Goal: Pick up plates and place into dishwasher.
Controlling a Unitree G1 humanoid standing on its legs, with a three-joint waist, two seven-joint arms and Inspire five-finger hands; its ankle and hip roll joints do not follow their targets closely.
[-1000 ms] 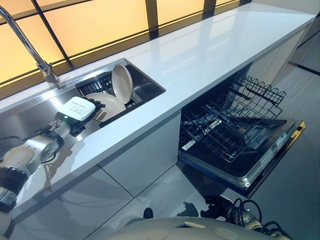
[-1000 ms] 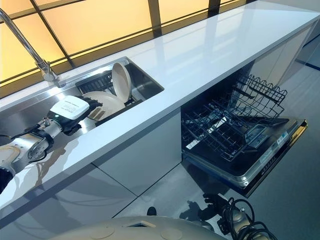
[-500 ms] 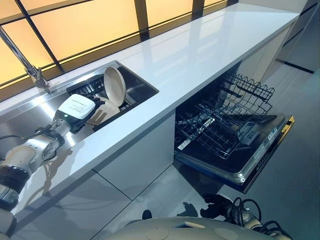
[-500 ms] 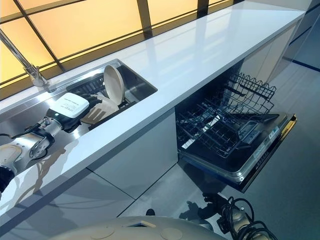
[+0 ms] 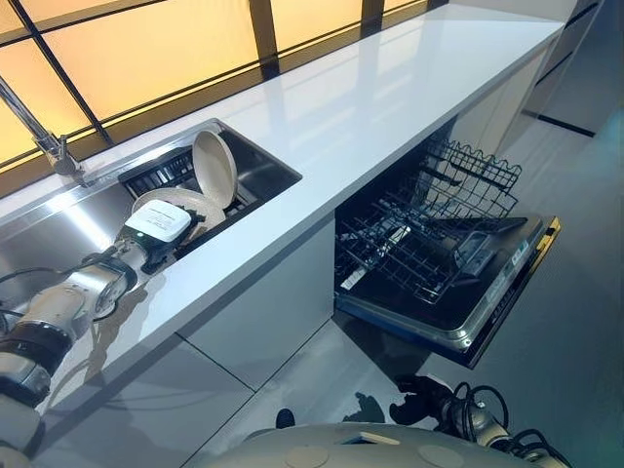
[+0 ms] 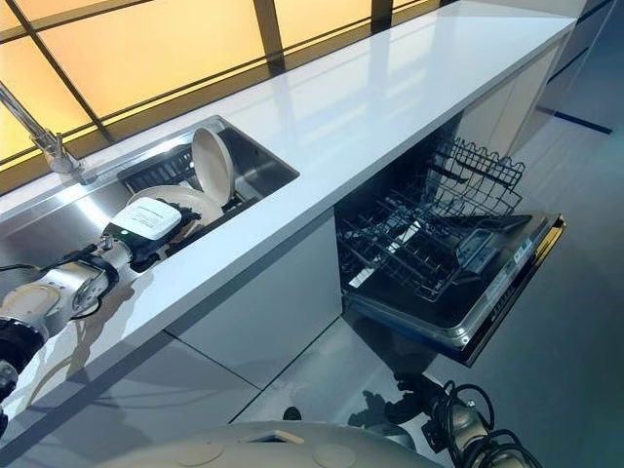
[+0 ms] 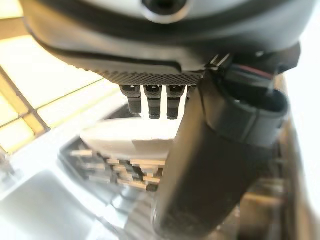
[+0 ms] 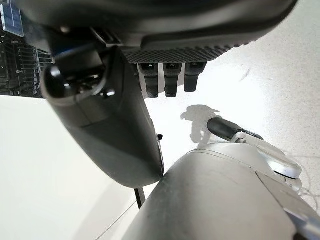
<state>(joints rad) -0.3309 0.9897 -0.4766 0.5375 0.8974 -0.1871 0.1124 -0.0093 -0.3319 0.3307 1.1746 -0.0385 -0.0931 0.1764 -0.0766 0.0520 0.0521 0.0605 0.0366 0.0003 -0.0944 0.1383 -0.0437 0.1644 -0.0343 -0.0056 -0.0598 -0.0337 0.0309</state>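
Observation:
Two cream plates are in the sink (image 5: pixel 265 172). One stands upright (image 5: pixel 214 168) against a dark dish rack (image 5: pixel 156 175); the other lies flat (image 5: pixel 185 202) just in front of it. My left hand (image 5: pixel 159 227), with its white back cover up, hovers low over the near rim of the flat plate. Its fingers are relaxed and the thumb (image 7: pixel 215 165) stands apart, and a plate (image 7: pixel 125 141) shows past them without being held. My right hand (image 8: pixel 100 120) hangs open by my side above the floor.
The dishwasher stands open under the white counter (image 5: pixel 370 88), door (image 5: pixel 492 297) folded down. Its lower wire rack (image 5: pixel 409 249) is pulled out, with another rack (image 5: pixel 473 171) behind. A tap (image 5: pixel 39 136) rises at the sink's far left. Yellow-lit window panels run behind.
The camera has swung, sliding the whole scene leftward. My left hand has edged further over the flat plate and sunk lower toward it. The plates have not moved.

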